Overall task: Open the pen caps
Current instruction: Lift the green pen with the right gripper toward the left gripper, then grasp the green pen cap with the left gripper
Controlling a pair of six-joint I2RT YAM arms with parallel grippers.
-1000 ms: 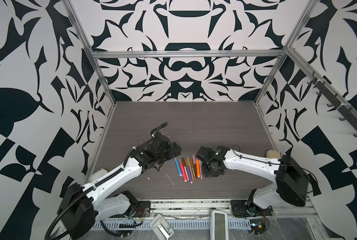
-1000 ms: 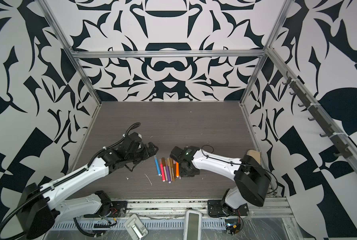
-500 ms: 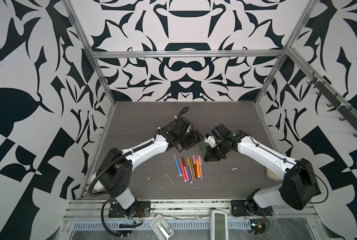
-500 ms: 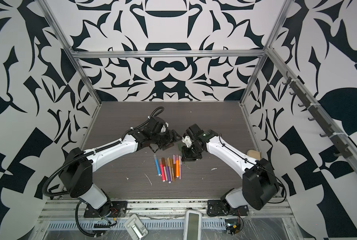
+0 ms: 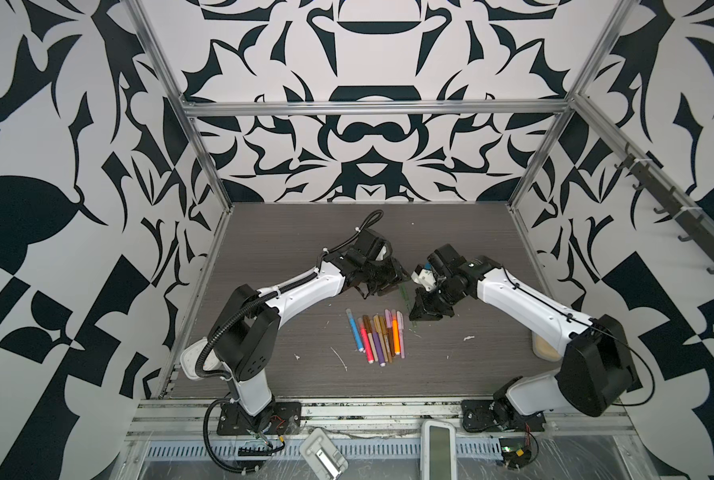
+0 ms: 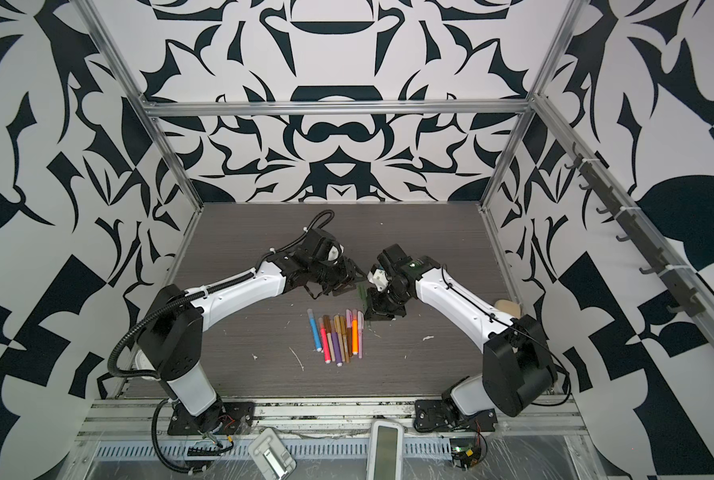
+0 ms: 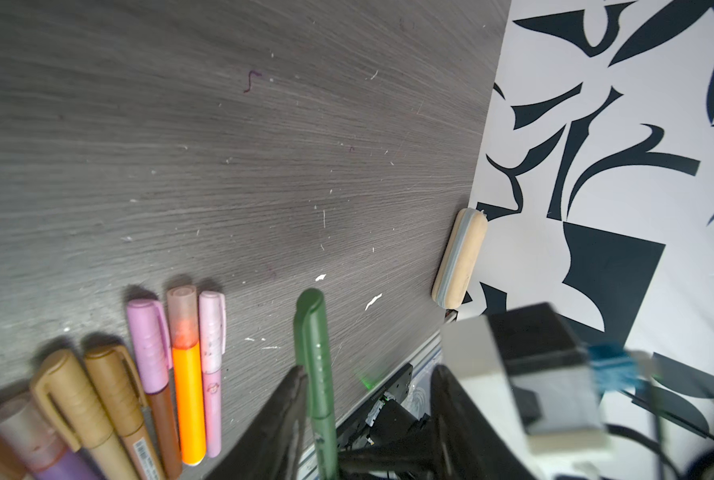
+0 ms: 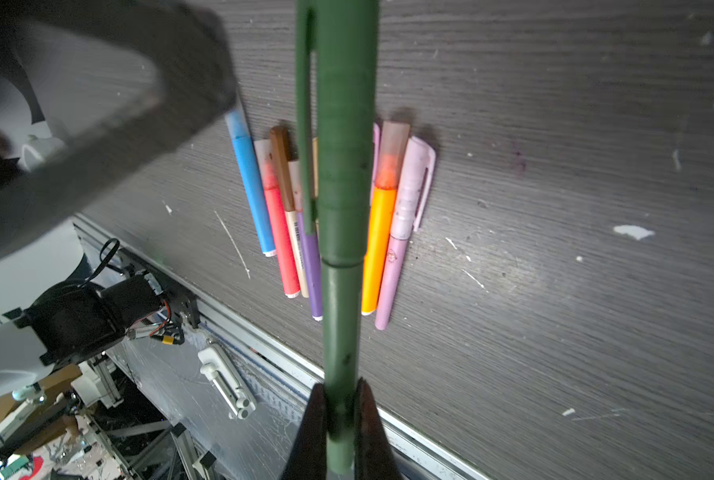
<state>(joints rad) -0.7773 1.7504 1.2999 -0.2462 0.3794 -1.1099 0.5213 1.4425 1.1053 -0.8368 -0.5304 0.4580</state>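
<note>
Well, nearest the front edge of the bench, the other pens lie side by side in a row with their caps on and pointing to the far side. Just beyond them, a little to the right, the right gripper is clamped on the barrel end of the dark green pen, held up off the bench. The pen's long axis runs from that gripper toward the far left, so its cap is the farther end, right at the left gripper. There the fingers stand apart with the pen between them. One finger is hard beside it; the other is clear of it. The left arm is plainly nearer the cap, and I'd judge the pull must follow that axis.
</note>
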